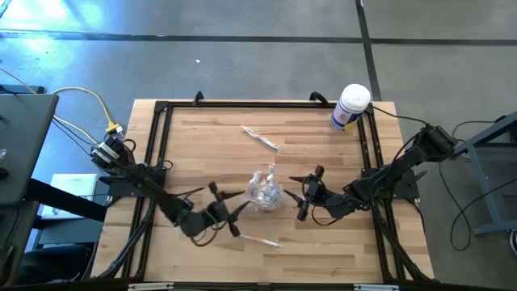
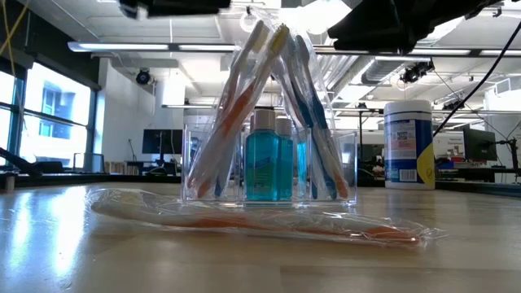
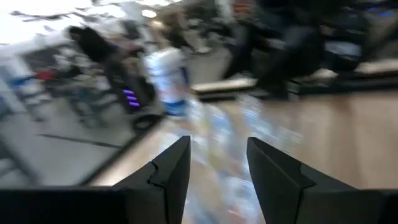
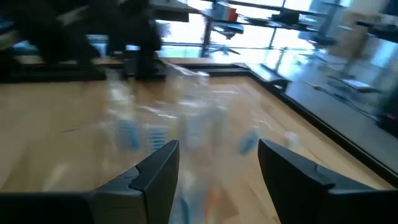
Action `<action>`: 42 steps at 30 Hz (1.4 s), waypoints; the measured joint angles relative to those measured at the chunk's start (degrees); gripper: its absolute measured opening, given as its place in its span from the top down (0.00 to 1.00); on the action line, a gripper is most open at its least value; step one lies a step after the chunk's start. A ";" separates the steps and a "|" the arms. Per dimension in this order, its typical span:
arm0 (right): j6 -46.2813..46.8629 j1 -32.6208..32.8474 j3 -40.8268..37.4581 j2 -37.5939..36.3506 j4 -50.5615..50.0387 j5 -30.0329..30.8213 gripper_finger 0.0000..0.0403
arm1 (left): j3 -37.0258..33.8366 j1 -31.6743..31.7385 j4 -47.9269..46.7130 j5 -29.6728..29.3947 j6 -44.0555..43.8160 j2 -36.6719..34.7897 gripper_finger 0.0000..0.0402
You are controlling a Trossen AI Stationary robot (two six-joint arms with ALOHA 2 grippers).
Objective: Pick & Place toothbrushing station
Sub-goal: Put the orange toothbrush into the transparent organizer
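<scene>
The toothbrushing station (image 1: 265,192) is a small clear plastic holder standing on its base in the middle of the table. In the low view the station (image 2: 269,155) holds several toothbrushes leaning together and blue bottles. My left gripper (image 1: 236,212) is open just left of it, a little nearer the table's near edge. My right gripper (image 1: 296,196) is open just right of it. Both point at the station without touching it. It shows blurred past the open fingers in the left wrist view (image 3: 230,149) and the right wrist view (image 4: 186,124).
A wrapped toothbrush (image 1: 260,240) lies on the table near the front edge, also in the low view (image 2: 260,220). Another wrapped toothbrush (image 1: 260,137) lies farther back. A white canister with a blue label (image 1: 350,107) stands at the far right corner.
</scene>
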 joint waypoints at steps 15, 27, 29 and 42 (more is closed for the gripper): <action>-12.85 3.40 0.00 0.00 9.99 -29.56 0.48 | 0.04 -17.30 0.56 -7.50 -1.64 -1.56 0.62; -12.51 2.86 0.00 0.00 9.73 -29.55 0.48 | 0.04 -9.30 -34.01 33.30 -34.16 -1.46 0.62; -12.73 2.86 0.00 0.00 9.73 -29.55 0.48 | 0.02 -6.32 -38.05 39.02 -37.30 -1.46 0.62; -12.61 2.86 0.00 0.00 9.14 -29.56 0.48 | -0.04 4.57 -40.47 55.65 -30.26 -0.70 0.62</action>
